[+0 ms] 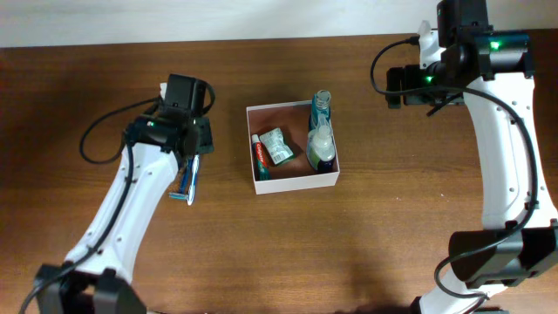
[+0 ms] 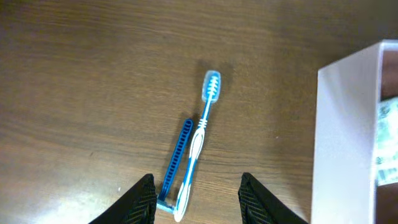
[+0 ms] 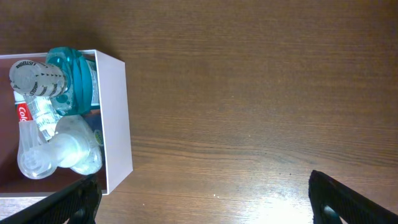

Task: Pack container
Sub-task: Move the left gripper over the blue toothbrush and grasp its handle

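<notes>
The container, a square white box with a reddish-brown inside, sits mid-table. In it lie a red-and-white toothpaste tube, a green-white packet and clear bottles. Left of it, a blue-and-white toothbrush and a blue razor lie flat on the wood. My left gripper hangs well above the table, part open, with the toothbrush handle below the fingers, not clamped. In the right wrist view the right gripper is wide open over bare wood, right of the container wall.
The container's white side wall stands close to the right of my left gripper. Brown wood table surrounds everything. The right arm's base is at the right edge, with a cable looping near its wrist.
</notes>
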Controlling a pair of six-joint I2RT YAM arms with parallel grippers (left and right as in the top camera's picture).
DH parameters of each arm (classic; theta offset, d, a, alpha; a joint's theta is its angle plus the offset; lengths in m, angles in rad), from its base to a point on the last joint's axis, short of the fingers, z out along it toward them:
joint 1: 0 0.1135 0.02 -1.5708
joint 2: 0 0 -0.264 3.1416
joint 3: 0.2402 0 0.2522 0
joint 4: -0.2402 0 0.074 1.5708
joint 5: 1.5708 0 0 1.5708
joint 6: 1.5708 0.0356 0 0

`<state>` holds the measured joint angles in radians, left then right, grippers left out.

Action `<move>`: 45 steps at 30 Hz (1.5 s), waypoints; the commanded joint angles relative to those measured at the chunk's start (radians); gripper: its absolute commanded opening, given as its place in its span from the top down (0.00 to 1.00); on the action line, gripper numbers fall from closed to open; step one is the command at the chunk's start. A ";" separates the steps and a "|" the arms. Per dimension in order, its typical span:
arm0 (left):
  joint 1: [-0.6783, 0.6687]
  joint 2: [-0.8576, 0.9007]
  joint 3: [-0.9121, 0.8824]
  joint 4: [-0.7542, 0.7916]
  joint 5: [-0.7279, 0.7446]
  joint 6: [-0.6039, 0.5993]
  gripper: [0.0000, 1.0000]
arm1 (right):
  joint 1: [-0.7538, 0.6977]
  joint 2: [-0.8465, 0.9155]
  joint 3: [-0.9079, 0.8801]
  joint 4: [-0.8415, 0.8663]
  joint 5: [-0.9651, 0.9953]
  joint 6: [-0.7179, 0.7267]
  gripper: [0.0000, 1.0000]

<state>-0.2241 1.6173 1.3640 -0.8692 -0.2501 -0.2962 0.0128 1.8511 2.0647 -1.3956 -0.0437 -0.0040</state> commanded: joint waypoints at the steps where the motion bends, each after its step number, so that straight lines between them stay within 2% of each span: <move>1: 0.023 0.061 -0.015 0.016 0.098 0.146 0.56 | -0.002 -0.010 0.015 0.000 -0.005 0.002 0.01; 6: 0.036 0.139 -0.015 0.025 0.123 0.201 0.55 | -0.002 -0.010 0.015 0.000 -0.005 0.002 0.02; 19: 0.091 0.264 -0.024 0.027 0.128 0.216 0.56 | -0.002 -0.010 0.015 0.000 -0.005 0.002 0.02; 24: 0.103 0.296 -0.025 0.046 0.227 0.287 0.58 | -0.002 -0.010 0.015 0.000 -0.005 0.002 0.01; 41: 0.105 0.389 -0.026 0.110 0.237 0.290 0.60 | -0.002 -0.010 0.015 0.000 -0.005 0.002 0.02; 42: 0.105 0.393 -0.026 0.111 0.237 0.290 0.63 | -0.002 -0.010 0.015 0.000 -0.005 0.002 0.01; 45: 0.105 0.398 -0.026 0.123 0.236 0.290 0.63 | -0.002 -0.010 0.015 0.000 -0.005 0.002 0.02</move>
<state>-0.1238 1.9980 1.3518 -0.7570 -0.0292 -0.0189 0.0128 1.8511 2.0647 -1.3960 -0.0437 -0.0040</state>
